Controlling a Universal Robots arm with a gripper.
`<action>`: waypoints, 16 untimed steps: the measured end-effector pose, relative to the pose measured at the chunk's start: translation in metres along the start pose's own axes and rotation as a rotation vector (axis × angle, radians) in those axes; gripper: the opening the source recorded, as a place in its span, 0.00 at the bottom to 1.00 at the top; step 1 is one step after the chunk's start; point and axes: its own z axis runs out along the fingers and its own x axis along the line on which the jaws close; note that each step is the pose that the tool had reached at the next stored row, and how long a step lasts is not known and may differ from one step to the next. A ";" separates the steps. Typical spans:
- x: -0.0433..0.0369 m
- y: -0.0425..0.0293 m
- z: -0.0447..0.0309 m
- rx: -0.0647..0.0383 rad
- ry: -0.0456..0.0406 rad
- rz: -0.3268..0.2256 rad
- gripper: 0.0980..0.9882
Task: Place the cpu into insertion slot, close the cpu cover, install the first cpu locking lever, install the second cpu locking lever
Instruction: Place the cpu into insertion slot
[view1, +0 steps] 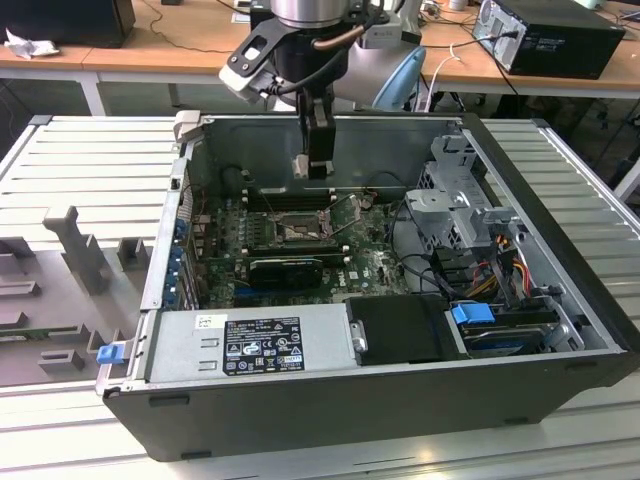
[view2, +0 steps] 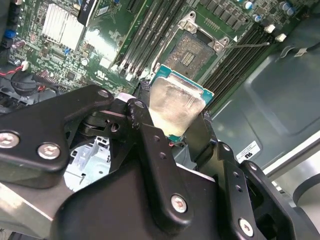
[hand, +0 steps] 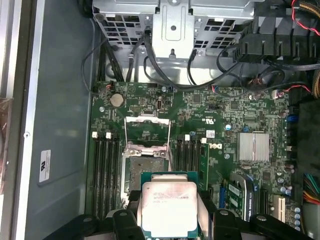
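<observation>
The cpu (hand: 170, 207), pale metal top showing, is pinched by its edges between the black fingers (view2: 145, 127) of the gripper (hand: 170, 222). It hangs clear of the motherboard (hand: 210, 112), near the bare insertion slot (hand: 145, 167) and not yet in it. The first wrist view shows the cpu cover (hand: 146, 119) swung up open beyond the slot. The second wrist view gives the chip's green edge and the slot's contact field (view2: 192, 50). The exterior view shows the gripper (view1: 315, 150) lowered into the open computer case (view1: 400, 400), well above the board.
</observation>
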 end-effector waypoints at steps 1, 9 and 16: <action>0.0000 0.0000 0.0004 0.000 -0.0001 0.000 0.48; 0.0000 -0.0002 0.0020 -0.001 -0.0043 0.053 0.48; -0.0001 -0.0005 0.0056 -0.001 -0.0054 0.066 0.48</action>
